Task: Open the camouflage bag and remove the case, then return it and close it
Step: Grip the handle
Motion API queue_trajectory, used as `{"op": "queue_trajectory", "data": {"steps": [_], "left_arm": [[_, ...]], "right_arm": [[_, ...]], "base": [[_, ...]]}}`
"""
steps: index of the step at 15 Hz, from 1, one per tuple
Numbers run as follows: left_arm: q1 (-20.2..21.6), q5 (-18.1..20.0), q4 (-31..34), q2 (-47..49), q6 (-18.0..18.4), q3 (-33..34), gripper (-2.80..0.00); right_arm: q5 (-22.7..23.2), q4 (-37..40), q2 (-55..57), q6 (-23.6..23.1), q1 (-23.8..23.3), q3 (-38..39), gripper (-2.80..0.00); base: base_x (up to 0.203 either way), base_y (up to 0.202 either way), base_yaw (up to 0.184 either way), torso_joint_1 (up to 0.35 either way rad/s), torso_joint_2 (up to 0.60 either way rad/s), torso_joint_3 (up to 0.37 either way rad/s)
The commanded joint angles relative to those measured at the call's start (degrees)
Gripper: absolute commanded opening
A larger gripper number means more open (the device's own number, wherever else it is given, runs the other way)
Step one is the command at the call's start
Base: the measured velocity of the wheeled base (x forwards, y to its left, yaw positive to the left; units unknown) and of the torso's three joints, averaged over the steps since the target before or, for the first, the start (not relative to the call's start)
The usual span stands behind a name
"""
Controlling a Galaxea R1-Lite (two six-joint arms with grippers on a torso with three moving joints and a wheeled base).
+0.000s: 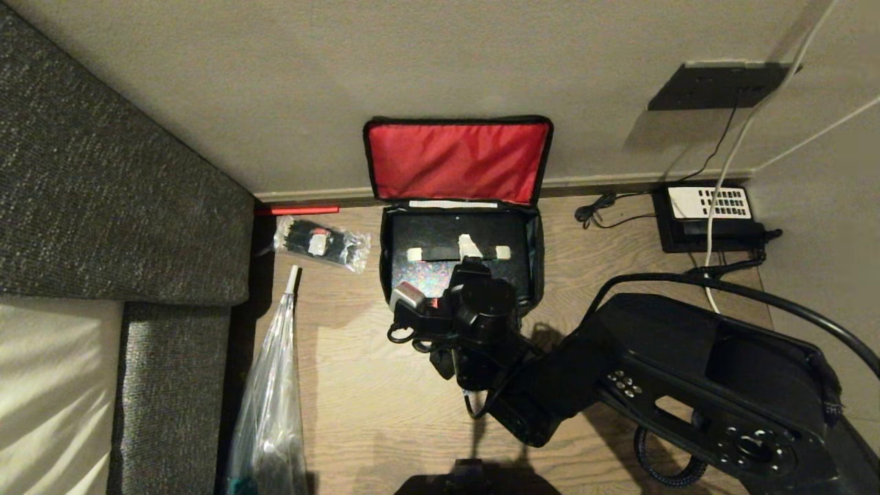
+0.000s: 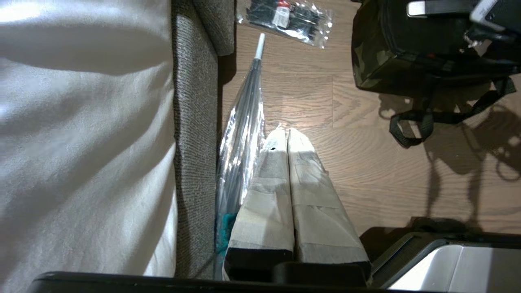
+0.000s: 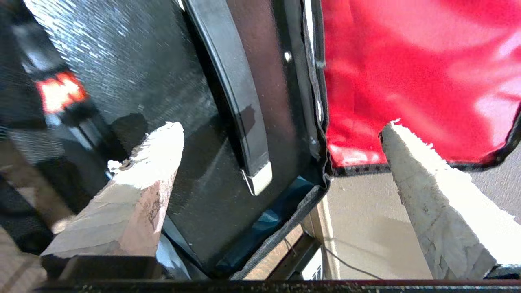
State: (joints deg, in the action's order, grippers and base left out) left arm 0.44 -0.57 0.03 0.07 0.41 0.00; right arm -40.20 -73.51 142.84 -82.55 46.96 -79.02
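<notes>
While the lid stands open: the camouflage bag sits on the wooden floor against the wall, its red lid lining propped upright and facing the camera.
Case: the flat black case lies inside the bag, filling nearly the whole opening; a black handle with metal ends runs across its top.
Right claw: the right claw hangs just above the case, its taped fingers spread wide and holding nothing; one finger is over the case, the other toward the hinge edge by the red lining.
Left claw: the left claw is parked low beside the sofa, pointing at the floor with its fingers pressed together and empty.
Progress: opening is done. Whether the case awaits removal or has already been put back, the pictures cannot say. By either reading, closing the bag is left.
Judgement: the handle looks like the natural grip point if the case is to be lifted.
Surroundings: a clear packet of black ties lies just left of the bag, a folded clear umbrella near the sofa, and a telephone well to the right by the wall.
</notes>
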Motion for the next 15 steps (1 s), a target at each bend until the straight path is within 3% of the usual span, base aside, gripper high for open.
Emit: {"op": "queue_trajectory", "data": {"steps": [1, 11, 15], "left_arm": [[0.0, 0.0, -0.1, -0.1, -0.4, 0.1, -2.8], [0.0, 0.0, 0.0, -0.1, -0.6, 0.1, -2.8], [0.0, 0.0, 0.0, -0.1, -0.6, 0.1, -2.8]], "right_arm": [[-0.2, -0.3, 0.2, -0.5, 0.0, -0.3, 0.0], [-0.3, -0.4, 0.7, -0.5, -0.1, 0.7, 0.0], [-2.3, -0.7, 1.6, -3.4, -0.1, 0.9, 0.0]], "base": [[0.0, 0.0, 0.0, 0.0, 0.0, 0.0], [0.029, 0.0, 0.0, 0.001, 0.0, 0.001], [0.0, 0.0, 0.0, 0.0, 0.0, 0.0]]}}
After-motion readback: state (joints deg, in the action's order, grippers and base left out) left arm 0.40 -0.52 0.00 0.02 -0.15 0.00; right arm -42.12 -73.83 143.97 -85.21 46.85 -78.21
